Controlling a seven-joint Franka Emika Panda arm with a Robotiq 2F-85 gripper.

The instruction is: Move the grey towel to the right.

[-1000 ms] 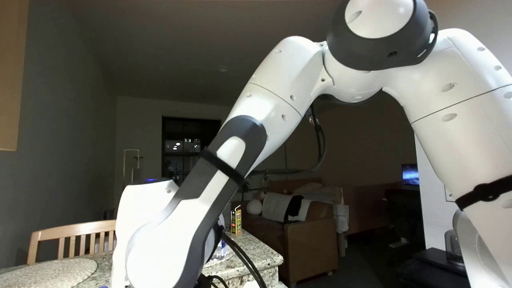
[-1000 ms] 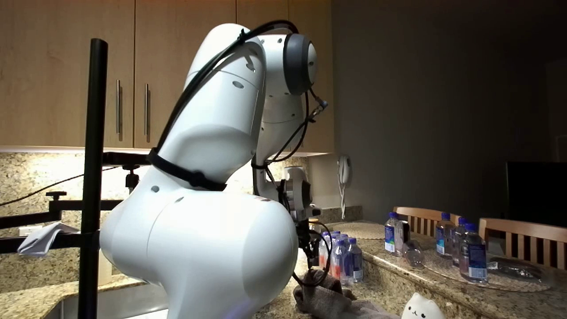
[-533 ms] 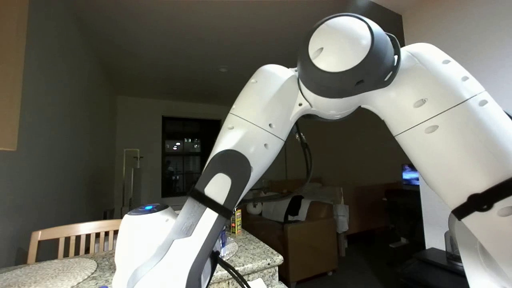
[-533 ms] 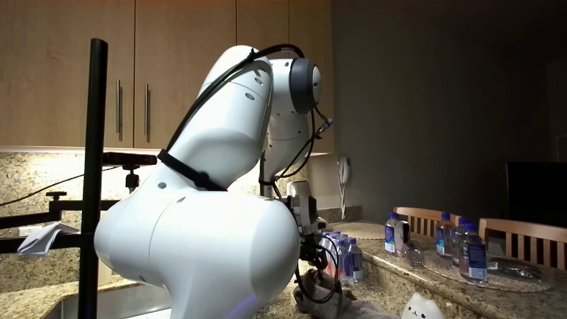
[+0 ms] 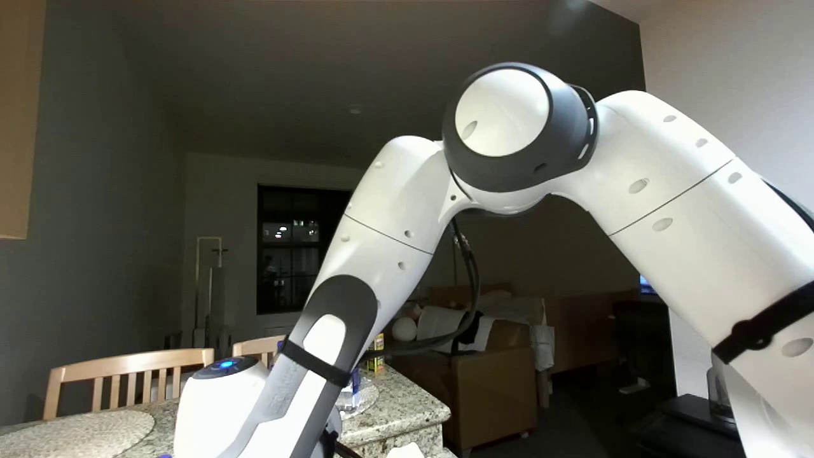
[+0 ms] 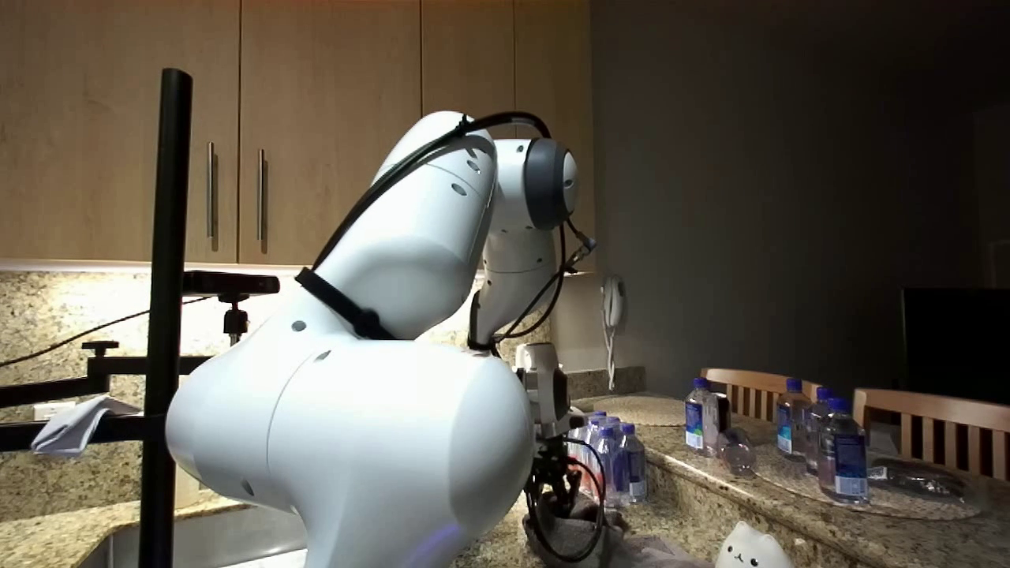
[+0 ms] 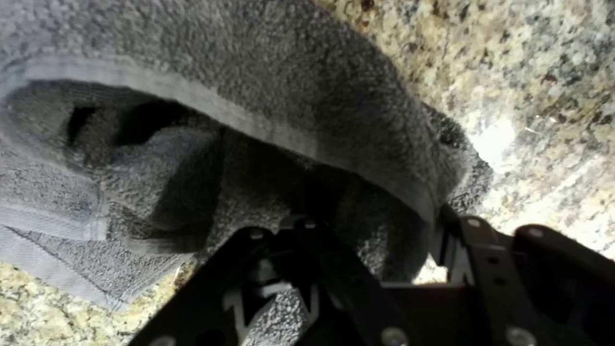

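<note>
A crumpled grey towel [image 7: 269,62] was seen on a speckled counter [image 7: 533,57] beneath the gripper [image 7: 377,221], whose jaws were spread well apart, with loose folds between them. Farther right in an exterior view, capped bottles [image 6: 607,461] were clustered behind it and a white cat-faced figure [image 6: 750,548] was partly shown.

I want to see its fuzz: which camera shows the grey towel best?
The wrist view: the grey towel fills much of it, so its folds and fuzz show. An exterior view shows the grey towel smaller, partly hidden and cut off at the bottom. An exterior view with the sofa doesn't show it.
</note>
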